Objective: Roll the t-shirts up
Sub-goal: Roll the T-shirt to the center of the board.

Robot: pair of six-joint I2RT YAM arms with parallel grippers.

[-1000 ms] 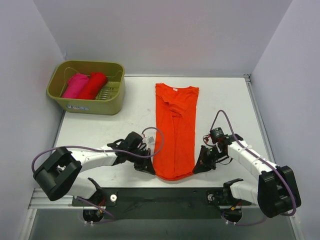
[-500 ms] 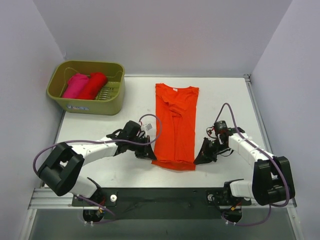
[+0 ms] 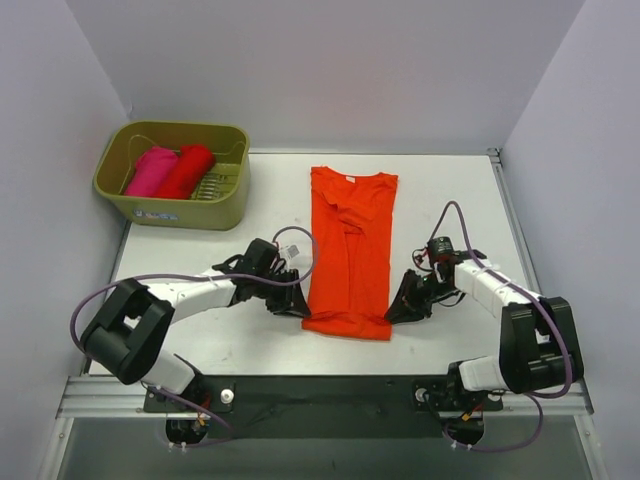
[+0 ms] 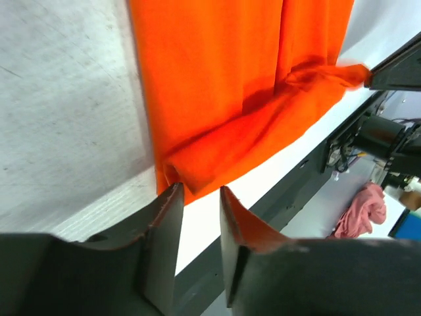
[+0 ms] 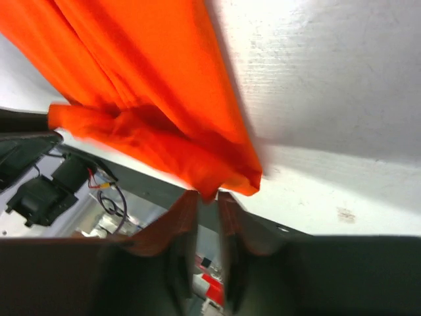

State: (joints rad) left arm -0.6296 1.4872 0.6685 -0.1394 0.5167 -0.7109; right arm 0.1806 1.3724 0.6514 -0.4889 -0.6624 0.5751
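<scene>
Top external view: a white table (image 3: 450, 200) fills the space between pale walls, and the orange t-shirt (image 3: 350, 260) lies on it near the middle. It is folded into a long narrow strip with its neck at the far end. Its near end is turned over into a short, thick roll that runs across the strip, well back from the table's near edge.

An olive-green basket (image 3: 180, 212) sits at the far left corner. The red t-shirt (image 3: 188, 170) and the magenta-pink t-shirt (image 3: 150, 170) lie rolled side by side inside it, touching each other.

The left arm (image 3: 190, 293) and the right arm (image 3: 495, 293) reach low over the table toward each other, one at each end of the roll.

The left gripper (image 3: 296, 308) is at the roll's left corner. From its wrist camera, its fingers (image 4: 164, 224) stand a narrow gap apart with the rolled corner let go just beyond their very tips.

The right gripper (image 3: 393, 312) is at the right corner. Its fingers (image 5: 177, 224) are drawn almost together, just opening to let go of a bunched bit of orange cloth at the tips.

A small white label (image 3: 350, 179) shows at the orange shirt's neck.
</scene>
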